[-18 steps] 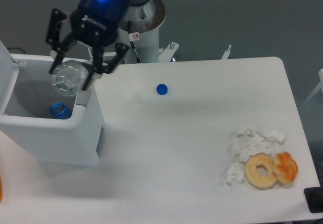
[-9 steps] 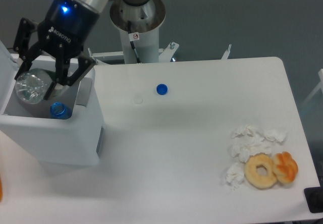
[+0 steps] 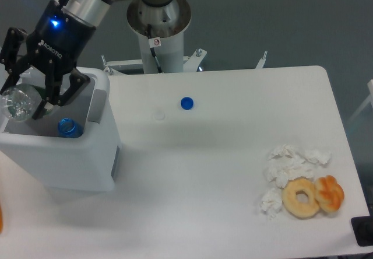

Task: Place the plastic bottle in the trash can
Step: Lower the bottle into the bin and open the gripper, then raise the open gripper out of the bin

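Note:
The clear, crinkled plastic bottle (image 3: pixel 17 102) hangs over the open trash can (image 3: pixel 70 160), above the left part of its grey inside. My gripper (image 3: pixel 22 100) is shut on the bottle, its black fingers (image 3: pixel 51 93) clamped on either side, ribbed base facing the camera. The white bin stands at the table's left edge with its lid raised at the far left.
A blue round-rimmed object (image 3: pixel 69 127) lies inside the bin. A small blue cap (image 3: pixel 186 102) and a faint clear disc (image 3: pixel 159 115) sit mid-table. Crumpled white tissues (image 3: pixel 288 165), a donut (image 3: pixel 301 197) and an orange pastry (image 3: pixel 330 193) lie at the right front.
My gripper has carried the bottle leftward, from the bin's right rim to over the left side of its opening. Nothing else has moved.

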Motion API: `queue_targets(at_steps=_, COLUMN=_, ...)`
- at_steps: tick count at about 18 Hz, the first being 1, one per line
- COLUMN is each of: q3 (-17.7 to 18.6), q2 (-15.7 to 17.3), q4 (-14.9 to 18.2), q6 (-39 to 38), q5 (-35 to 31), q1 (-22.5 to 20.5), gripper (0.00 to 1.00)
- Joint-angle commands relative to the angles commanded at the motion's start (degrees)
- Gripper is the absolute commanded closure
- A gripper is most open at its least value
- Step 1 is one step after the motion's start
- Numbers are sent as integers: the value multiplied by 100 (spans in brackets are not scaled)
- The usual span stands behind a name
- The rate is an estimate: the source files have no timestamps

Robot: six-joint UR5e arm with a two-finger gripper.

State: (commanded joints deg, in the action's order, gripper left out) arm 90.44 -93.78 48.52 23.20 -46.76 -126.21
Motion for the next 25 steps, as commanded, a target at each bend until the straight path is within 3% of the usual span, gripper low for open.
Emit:
queue_targets(at_steps=8, q3=246, q2=149, q4=0, q6=238, q5=0, q1=26, gripper=28)
queue_targets(at_steps=11, q3=343, q2=219, q4=0, q6=360, q5=0, q1=26, gripper=18)
queue_targets(at_steps=14, q3=334, q2=220, q4=0, q6=378, q5=-9, q1=26, gripper=17)
queue_targets(at_steps=19, q3=238, q2=220, q4=9, q6=378, q5=-9, q1=-140, gripper=1)
queue_targets(at_steps=25, q3=114, q2=185, q4=35, q6=396, q5=-26, q1=-632, gripper=0)
